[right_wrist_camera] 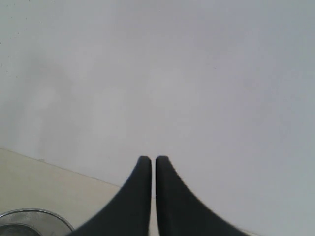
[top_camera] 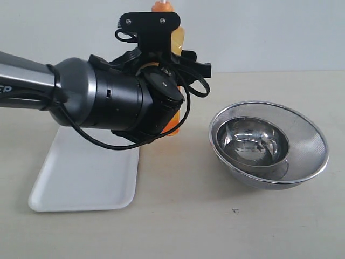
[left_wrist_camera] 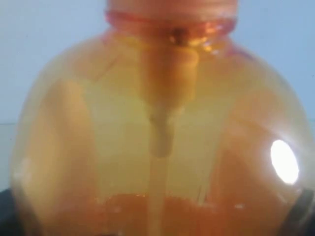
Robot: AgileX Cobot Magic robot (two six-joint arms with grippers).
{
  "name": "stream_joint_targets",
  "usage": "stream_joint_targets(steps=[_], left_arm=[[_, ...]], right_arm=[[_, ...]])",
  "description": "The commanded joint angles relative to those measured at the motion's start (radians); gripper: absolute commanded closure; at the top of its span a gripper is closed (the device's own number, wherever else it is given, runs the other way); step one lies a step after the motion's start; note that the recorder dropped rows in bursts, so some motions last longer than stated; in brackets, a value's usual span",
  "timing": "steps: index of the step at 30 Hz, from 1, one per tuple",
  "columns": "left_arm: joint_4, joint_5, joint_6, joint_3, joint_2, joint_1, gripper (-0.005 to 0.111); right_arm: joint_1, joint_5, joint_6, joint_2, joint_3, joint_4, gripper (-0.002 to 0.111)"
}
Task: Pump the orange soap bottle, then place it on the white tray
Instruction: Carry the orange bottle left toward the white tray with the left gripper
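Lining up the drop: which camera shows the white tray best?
The exterior view: the white tray lies flat on the table, near rim clear, far end behind the left arm. The left wrist view is filled by the orange soap bottle; the right wrist view shows wall, table and a steel bowl rim, no tray.

Silver-grey tubular forearm [top_camera: 27,73], fat black cylindrical wrist [top_camera: 118,102], thin black cables [top_camera: 187,108] looping, two silver screws [top_camera: 128,21] on a black bracket [top_camera: 151,29]; right gripper [right_wrist_camera: 148,159], two curved black fingers [right_wrist_camera: 138,196].
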Motion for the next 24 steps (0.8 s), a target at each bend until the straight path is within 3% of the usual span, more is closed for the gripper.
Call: stream_joint_targets(steps=[1,24], left_arm=[[0.029,-0.067,0.038,-0.007,-0.045,-0.002,0.102],[0.056,-0.145,0.022,0.219,-0.217,-0.002,0.102]], right_arm=[[0.001,0.000,0.008,-0.006,0.006,-0.008,0.108],[0.001,0.000,0.010,-0.006,0.006,-0.008,0.108]])
